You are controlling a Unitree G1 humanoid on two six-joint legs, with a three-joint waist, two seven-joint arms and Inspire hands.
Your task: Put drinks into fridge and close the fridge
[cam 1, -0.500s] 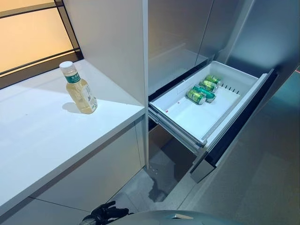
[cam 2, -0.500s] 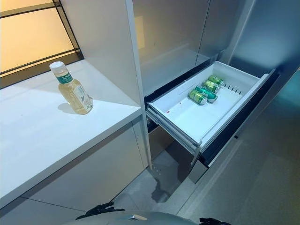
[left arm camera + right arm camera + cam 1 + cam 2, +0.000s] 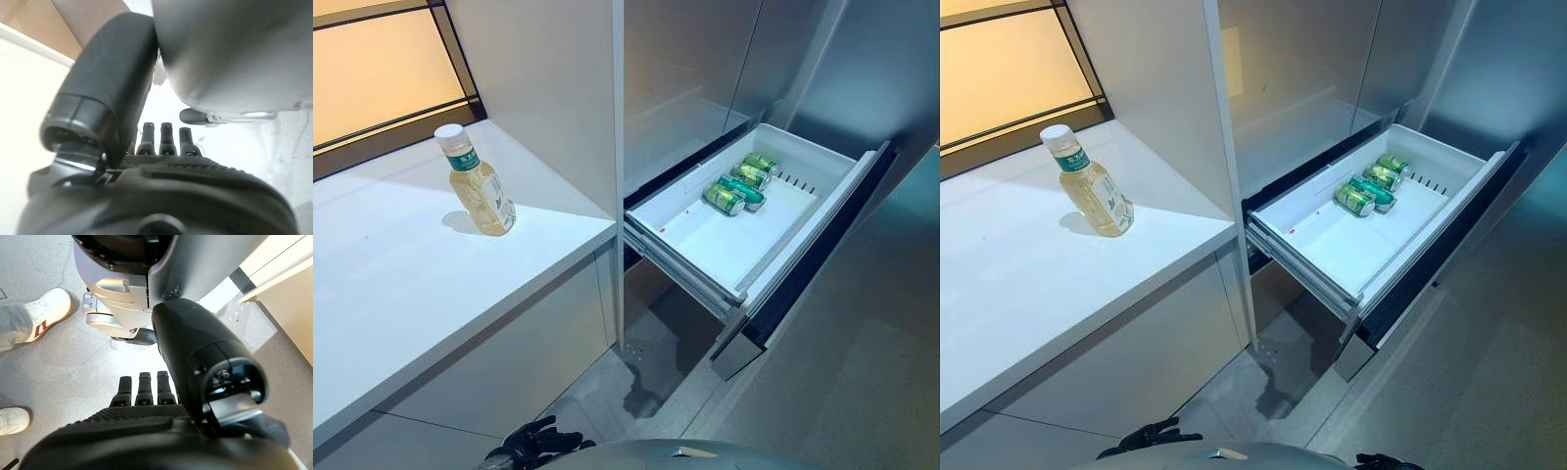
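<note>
The biggest thing in view was the fridge (image 3: 705,69), a tall grey block running up the middle, with its drawer (image 3: 700,245) pulled right out toward 4 o'clock. White tub inside, mostly bare, with a little bunch of green cans (image 3: 736,186) lying on their sides at the far end, touching or nearly so.

Over at 9 o'clock sat the white counter (image 3: 401,294), and on it the bottle (image 3: 480,186), standing upright nearer the front than the back, well apart from the drawer. Pale yellowish drink, white cap, green band at the neck. That looked like the drink left to go in.

Handling guess: clear plastic, nearly full, so it probably had some weight and the wall would give a bit if squeezed hard. Smooth sides, likely a little slippery. The body widened toward the base, so the robot would likely do best wrapping the hand around the label part, below the narrow neck, rather than pinching the cap.

The left hand (image 3: 166,139) hung low at the robot's side, fingers straight and relaxed, holding nothing. The right hand (image 3: 142,387) was the same, fingers straight, empty, with a person's white shoes (image 3: 44,313) on the floor past it.

So neither hand was anywhere near the bottle, and the drawer was yet to be shut.
</note>
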